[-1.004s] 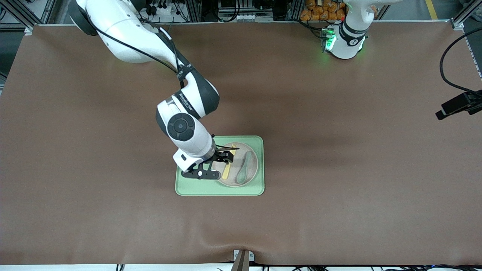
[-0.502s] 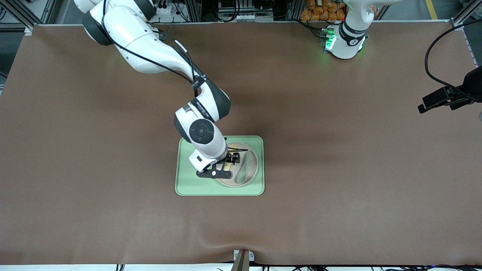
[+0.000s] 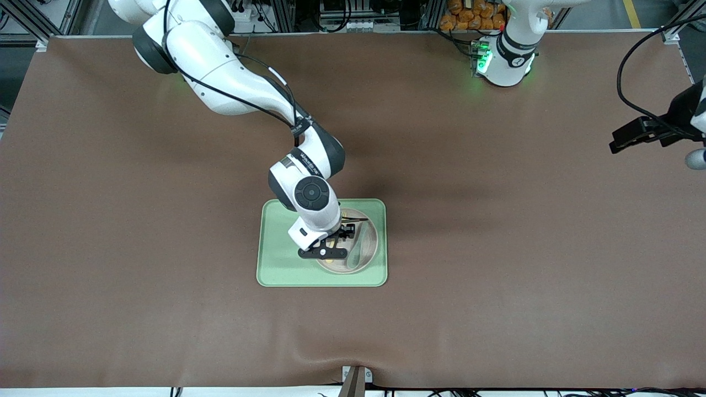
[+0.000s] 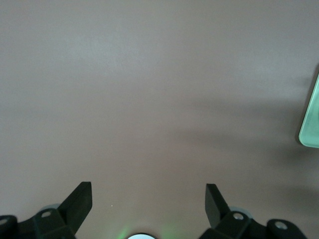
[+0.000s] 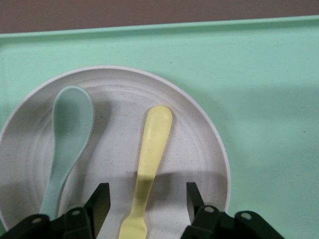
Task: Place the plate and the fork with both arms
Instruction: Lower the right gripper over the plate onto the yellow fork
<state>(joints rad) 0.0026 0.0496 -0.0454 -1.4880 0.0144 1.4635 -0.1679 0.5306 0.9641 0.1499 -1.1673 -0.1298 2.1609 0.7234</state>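
Overhead, the right gripper (image 3: pixel 337 241) hung over the plate (image 3: pixel 368 242) on the green tray (image 3: pixel 276 264). Wrist-on, its parted fingers straddled the fork (image 5: pixel 149 164) beside the spoon (image 5: pixel 67 139), seemingly for grasping. Open, the left gripper (image 4: pixel 148 204) waited above bare table.

The table (image 3: pixel 496 248) is covered edge to edge by a matte brown mat, slightly rippled along the edge nearest the front camera. A small metal bracket (image 3: pixel 356 377) is clamped at the middle of that edge. Along the farthest edge, aluminium frame profiles (image 3: pixel 287 16) are seen, with dark cables (image 3: pixel 336 14) and a heap of orange items (image 3: pixel 474 14) among them. Even, soft light is cast from above, and blurred shadows are laid across the mat
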